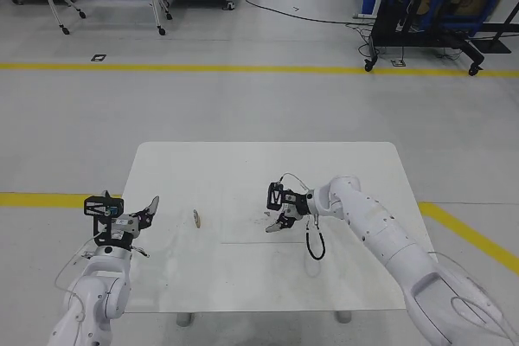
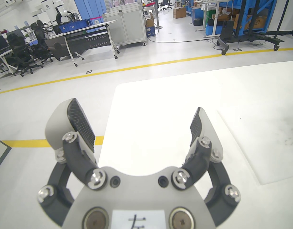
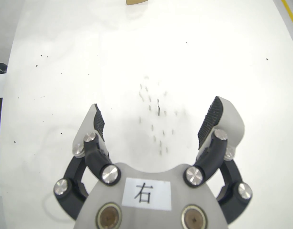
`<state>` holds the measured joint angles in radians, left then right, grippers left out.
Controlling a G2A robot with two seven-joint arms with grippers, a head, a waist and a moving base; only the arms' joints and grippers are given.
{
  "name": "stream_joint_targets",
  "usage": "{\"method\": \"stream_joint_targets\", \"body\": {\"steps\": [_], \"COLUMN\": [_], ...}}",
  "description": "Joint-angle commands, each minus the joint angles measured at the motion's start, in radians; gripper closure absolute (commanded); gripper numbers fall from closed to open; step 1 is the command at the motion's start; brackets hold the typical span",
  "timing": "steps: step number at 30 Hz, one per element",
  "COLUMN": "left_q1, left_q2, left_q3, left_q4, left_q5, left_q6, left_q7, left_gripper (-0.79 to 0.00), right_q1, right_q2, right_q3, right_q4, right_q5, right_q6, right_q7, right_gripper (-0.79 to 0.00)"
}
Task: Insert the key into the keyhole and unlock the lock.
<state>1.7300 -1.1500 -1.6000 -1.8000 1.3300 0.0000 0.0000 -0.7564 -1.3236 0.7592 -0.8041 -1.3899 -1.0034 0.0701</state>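
The left arm [image 1: 99, 298] and right arm [image 1: 372, 225] are smooth white shells; a black cable [image 1: 316, 246] loops beside the right one. The left gripper [image 2: 137, 110] and right gripper [image 3: 157, 103] each have a silver plate, black links, round silver screws, 2 white fingers [image 2: 53, 122] with black ribbed pads [image 2: 79, 122], and a white label.

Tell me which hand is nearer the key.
The right hand: the key lies right below it, open, while the left hand hovers off at the edge of the table.
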Motion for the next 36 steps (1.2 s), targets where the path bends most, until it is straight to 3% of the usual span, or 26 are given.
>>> {"method": "stream_joint_targets", "body": {"steps": [1, 5, 6, 10, 14, 20, 26, 36], "left_q1": [0.0, 0.0, 0.0, 0.0, 0.0, 0.0, 0.0, 0.0], "left_q2": [0.0, 0.0, 0.0, 0.0, 0.0, 0.0, 0.0, 0.0], "left_q3": [0.0, 0.0, 0.0, 0.0, 0.0, 0.0, 0.0, 0.0], "left_q4": [0.0, 0.0, 0.0, 0.0, 0.0, 0.0, 0.0, 0.0], "left_q5": [0.0, 0.0, 0.0, 0.0, 0.0, 0.0, 0.0, 0.0], "left_q6": [0.0, 0.0, 0.0, 0.0, 0.0, 0.0, 0.0, 0.0], "left_q7": [0.0, 0.0, 0.0, 0.0, 0.0, 0.0, 0.0, 0.0], "left_gripper": [-0.785, -0.785, -0.785, -0.785, -0.785, -0.785, -0.785, -0.785], "right_q1": [0.013, 0.033, 0.038, 0.056, 0.072, 0.092, 0.098, 0.095], "right_q2": [-0.011, -0.035, -0.04, -0.057, -0.071, -0.077, -0.074, -0.071], "right_q3": [-0.021, -0.052, -0.058, -0.081, -0.097, -0.104, -0.103, -0.11], "right_q4": [0.031, 0.079, 0.09, 0.126, 0.156, 0.192, 0.21, 0.189], "right_q5": [-0.008, 0.001, 0.003, 0.002, 0.001, -0.014, -0.029, -0.065], "right_q6": [-0.001, 0.027, 0.029, 0.03, 0.027, 0.027, 0.021, 0.037], "right_q7": [-0.009, -0.005, -0.007, -0.012, -0.027, -0.06, -0.092, -0.123], "right_gripper": [-0.545, -0.468, -0.391, -0.323, -0.2, -0.194, 0.0, 0.0]}}
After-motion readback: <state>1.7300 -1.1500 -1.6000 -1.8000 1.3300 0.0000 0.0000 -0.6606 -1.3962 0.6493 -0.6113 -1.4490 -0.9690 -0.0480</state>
